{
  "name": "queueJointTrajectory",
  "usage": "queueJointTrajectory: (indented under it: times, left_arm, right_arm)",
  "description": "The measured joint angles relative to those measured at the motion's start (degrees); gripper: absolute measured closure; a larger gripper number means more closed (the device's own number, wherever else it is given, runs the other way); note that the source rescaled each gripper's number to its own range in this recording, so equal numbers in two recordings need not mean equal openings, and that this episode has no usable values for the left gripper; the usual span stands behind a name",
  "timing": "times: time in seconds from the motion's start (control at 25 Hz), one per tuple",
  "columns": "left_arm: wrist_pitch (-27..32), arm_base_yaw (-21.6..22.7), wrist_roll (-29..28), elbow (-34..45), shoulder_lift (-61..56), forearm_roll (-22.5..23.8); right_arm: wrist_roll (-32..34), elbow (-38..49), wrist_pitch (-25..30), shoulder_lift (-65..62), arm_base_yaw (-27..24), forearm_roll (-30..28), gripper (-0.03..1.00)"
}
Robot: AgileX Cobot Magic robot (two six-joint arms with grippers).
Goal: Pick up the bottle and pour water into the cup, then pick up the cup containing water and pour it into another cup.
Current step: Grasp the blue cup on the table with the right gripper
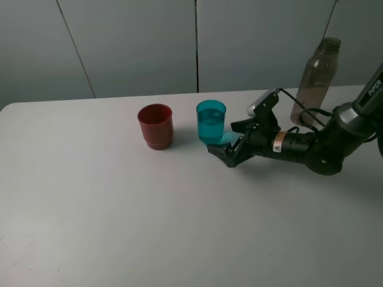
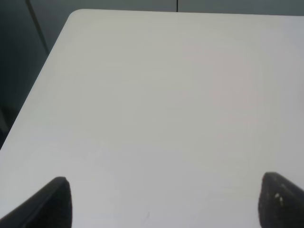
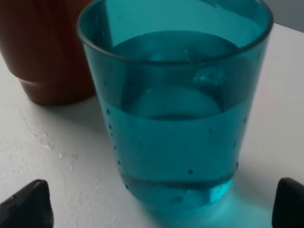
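Observation:
The teal cup [image 1: 211, 121] stands upright mid-table with water in it; the right wrist view shows the cup [image 3: 175, 104] close up, roughly two thirds full. My right gripper [image 1: 233, 143] lies low on the table just right of it, open, fingertips [image 3: 26, 206] short of the cup's base on either side. The dark red cup [image 1: 155, 126] stands to the left of the teal one, seen behind it as the red cup [image 3: 45, 52]. The grey-brown bottle [image 1: 315, 81] stands upright at the back right, uncapped. My left gripper [image 2: 164, 202] is open over bare table.
The white table [image 1: 119, 209] has its back edge against a grey panelled wall [image 1: 131, 42]. The right arm [image 1: 323, 146] stretches across the table in front of the bottle. In the left wrist view the table's corner [image 2: 76, 14] shows.

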Motion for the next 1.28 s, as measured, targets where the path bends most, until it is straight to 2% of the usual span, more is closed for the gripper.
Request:
queueJointTrajectory:
  times: [0.64, 1.28]
  left_arm:
    - [0.0, 0.0, 0.0, 0.0, 0.0, 0.0]
    - [0.0, 0.0, 0.0, 0.0, 0.0, 0.12]
  right_arm:
    - [0.1, -4.08, -0.21, 1.12, 0.12, 1.16, -0.03]
    - [0.66, -9.97, 0.58, 5.07, 3.28, 2.04, -0.03]
